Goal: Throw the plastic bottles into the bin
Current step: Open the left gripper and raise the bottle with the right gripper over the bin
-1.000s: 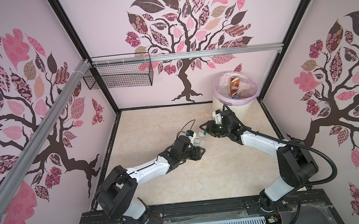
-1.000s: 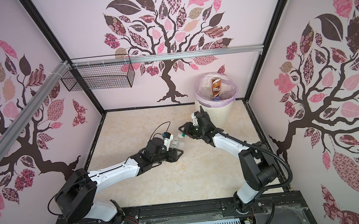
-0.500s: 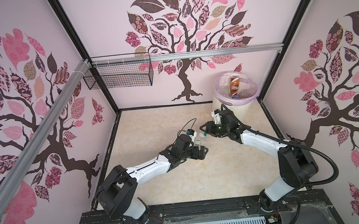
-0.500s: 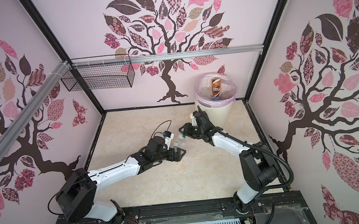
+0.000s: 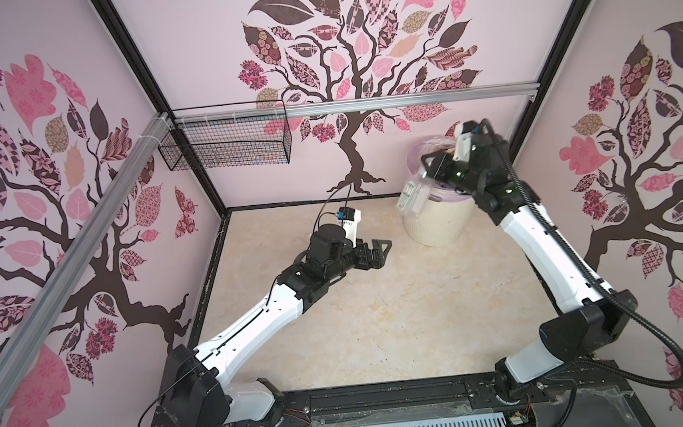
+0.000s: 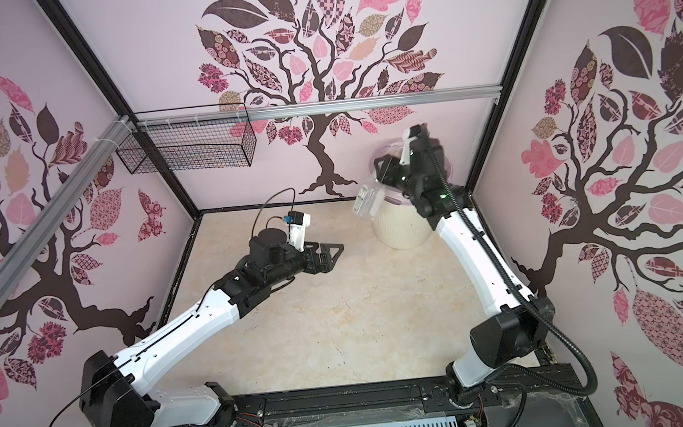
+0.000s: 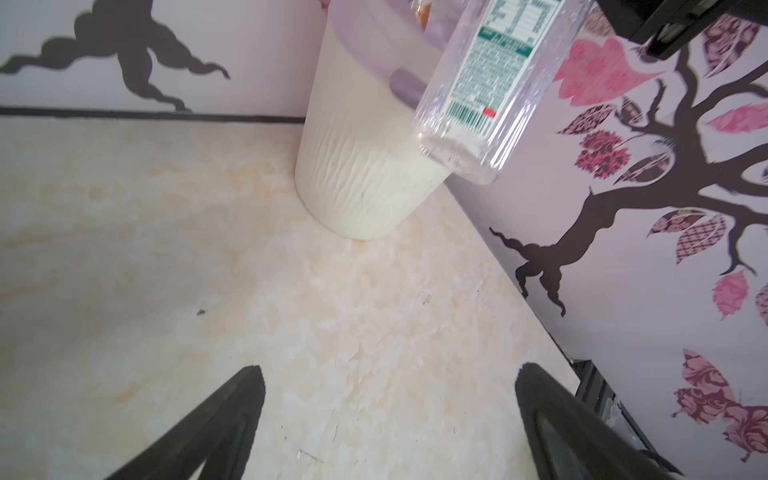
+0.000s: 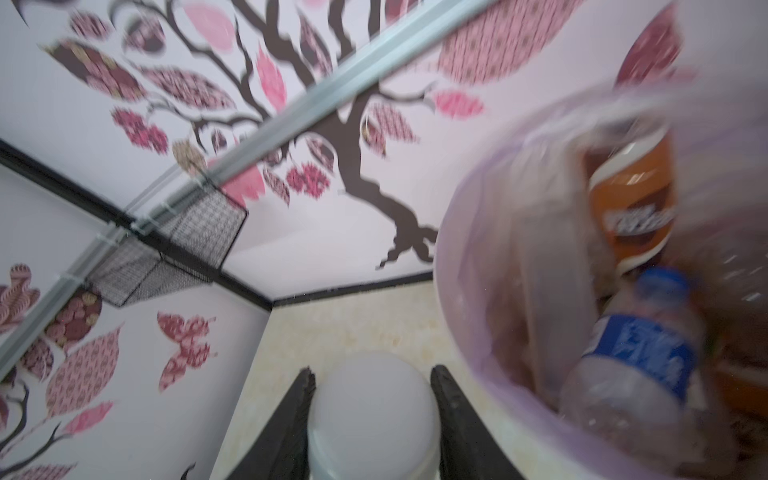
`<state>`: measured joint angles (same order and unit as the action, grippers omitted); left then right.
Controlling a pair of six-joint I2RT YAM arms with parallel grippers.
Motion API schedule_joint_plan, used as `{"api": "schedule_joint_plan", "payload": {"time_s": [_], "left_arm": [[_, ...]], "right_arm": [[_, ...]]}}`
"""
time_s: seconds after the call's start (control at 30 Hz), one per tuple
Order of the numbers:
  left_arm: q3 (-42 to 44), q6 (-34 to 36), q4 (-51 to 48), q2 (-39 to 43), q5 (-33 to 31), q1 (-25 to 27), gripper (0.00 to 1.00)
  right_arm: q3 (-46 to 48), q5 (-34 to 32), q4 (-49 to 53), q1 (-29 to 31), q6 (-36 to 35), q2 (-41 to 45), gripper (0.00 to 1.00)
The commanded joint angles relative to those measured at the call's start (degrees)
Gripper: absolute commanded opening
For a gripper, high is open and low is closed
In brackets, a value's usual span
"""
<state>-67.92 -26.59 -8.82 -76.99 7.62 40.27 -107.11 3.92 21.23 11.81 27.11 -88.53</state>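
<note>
Since a second ago the right arm has left the meeting point at mid-desk and swung up to the bin, taking the bottle with it, and the left jaws have let go and spread.

At the far left, the black wire basket [image 5: 226,148] on the rail holds nothing that can be made out. The left gripper [image 5: 381,252] hovers over the middle of the desk [image 5: 382,324], jaws wide apart and empty. No bottle lies anywhere on the desk in both top views.

Further right, the clear plastic bottle [image 5: 411,196] with a white and green printed label hangs tilted, base down, just beside the left side of the bin [image 5: 440,223]. It overlaps the ribbed wall and is not yet over the opening. The right gripper [image 5: 428,170] clamps it at the top end; the right wrist view shows its white cap [image 8: 374,386] pinched between the jaws.

Inside the lilac bag [image 8: 469,249] lie a brown-labelled bottle [image 8: 631,208] and a blue-labelled bottle [image 8: 640,353] with a blue cap, plus blurred shapes that cannot be identified.

The task looks nearly finished: this appears to be the only bottle still outside. What remains is to carry it over the rim and release it. A release from here would likely drop it beside the bin.
</note>
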Motion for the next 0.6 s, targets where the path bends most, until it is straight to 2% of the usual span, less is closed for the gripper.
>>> {"api": "schedule_joint_plan", "payload": {"time_s": [0.0,0.17,0.3,0.43,0.57], "left_arm": [[-7.68,2.9,-2.98,-2.04,1.51,-0.59,0.98],[-13.87,3.55,-3.31,-5.4,3.22,-1.64,0.98],[-15.02,3.92,-3.33,-6.71,3.72,-1.92,0.98],[-13.88,3.74,-3.16,-7.2,3.72,-2.47,0.98],[-12.94,3.74,-3.6,-7.37,3.63,-2.74,0.98]], "right_arm": [[-14.51,-8.93,5.51,-3.12,-5.26,1.2,0.22],[-30.7,-21.44,4.16,-4.77,-11.8,-2.27,0.24],[-31.94,-26.58,-3.12,-4.77,-15.94,-3.74,0.22],[-32.02,-24.94,-2.82,-4.75,-15.86,-10.43,0.26],[-31.98,-18.71,3.75,-4.76,-11.54,-20.32,0.35]]}}
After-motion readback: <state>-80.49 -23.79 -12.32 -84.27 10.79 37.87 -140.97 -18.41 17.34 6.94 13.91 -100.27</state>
